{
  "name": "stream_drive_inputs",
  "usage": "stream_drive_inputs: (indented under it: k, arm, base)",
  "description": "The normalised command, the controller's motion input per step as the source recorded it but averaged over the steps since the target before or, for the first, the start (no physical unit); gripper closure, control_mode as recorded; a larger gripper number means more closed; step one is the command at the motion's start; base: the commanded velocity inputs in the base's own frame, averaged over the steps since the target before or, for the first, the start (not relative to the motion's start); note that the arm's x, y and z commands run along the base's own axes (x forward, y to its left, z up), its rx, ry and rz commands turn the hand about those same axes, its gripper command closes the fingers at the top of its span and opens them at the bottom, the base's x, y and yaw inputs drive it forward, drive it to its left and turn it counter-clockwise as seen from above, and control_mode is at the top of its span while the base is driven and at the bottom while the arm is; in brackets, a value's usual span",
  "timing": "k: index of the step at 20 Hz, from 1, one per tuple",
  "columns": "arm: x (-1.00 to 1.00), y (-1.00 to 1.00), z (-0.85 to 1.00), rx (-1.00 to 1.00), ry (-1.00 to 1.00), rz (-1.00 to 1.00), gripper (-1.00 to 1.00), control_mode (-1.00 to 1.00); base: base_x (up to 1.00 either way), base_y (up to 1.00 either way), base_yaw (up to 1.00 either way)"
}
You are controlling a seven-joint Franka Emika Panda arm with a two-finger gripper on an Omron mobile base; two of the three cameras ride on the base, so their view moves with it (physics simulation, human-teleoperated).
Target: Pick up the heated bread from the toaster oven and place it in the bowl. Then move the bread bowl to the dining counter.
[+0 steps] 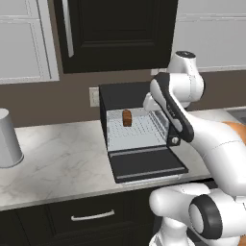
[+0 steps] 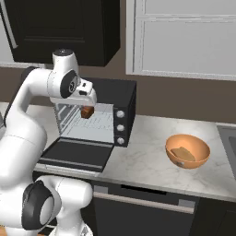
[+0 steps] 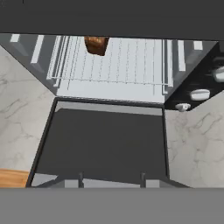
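The toaster oven [image 1: 137, 129] sits on the marble bench [image 1: 57, 163] with its drop-down door [image 1: 146, 166] lying flat and open, its front lip out over the bench's front edge. Inside, the heated bread [image 1: 127, 117] stands upright on the wire rack [image 3: 109, 61], toward the back and toward the left wall of the cavity as the hand view has it. There's bare rack to its right and in front of it, all the way to the mouth.

The gripper [image 3: 111, 180] hangs above the near edge of the open door, looking down and in; only its two fingertips [image 3: 81, 178] peek up at the bottom of the hand view. They stand apart with nothing between them, though how wide I can't tell from here. The bread is well apart from them, the whole door and most of the rack lying between.

From the right base view, the arm's hand blocks the upper front of the oven opening, and the bread shows just below it. The three knobs [image 2: 120, 127] run down the oven's right face.

Off to the oven's right, the bowl [image 2: 187, 151] rests on the bench, well apart from the oven, with open marble between them and a pale flat piece inside it. A grey canister [image 1: 7, 139] stands far out on the left end of the bench.
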Motion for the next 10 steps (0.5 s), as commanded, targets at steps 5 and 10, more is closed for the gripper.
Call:
stream_drive_inputs:
  k: [5,10]
  arm:
    - [-0.01,0.03,-0.39,0.0,-0.05,0.0,-1.0,-1.0]
    - [0.0,0.0,-0.73,0.0,-0.09,-0.03,-1.0,-1.0]
  base:
    - [0.0,0.0,0.0]
    - [0.0,0.0,0.0]
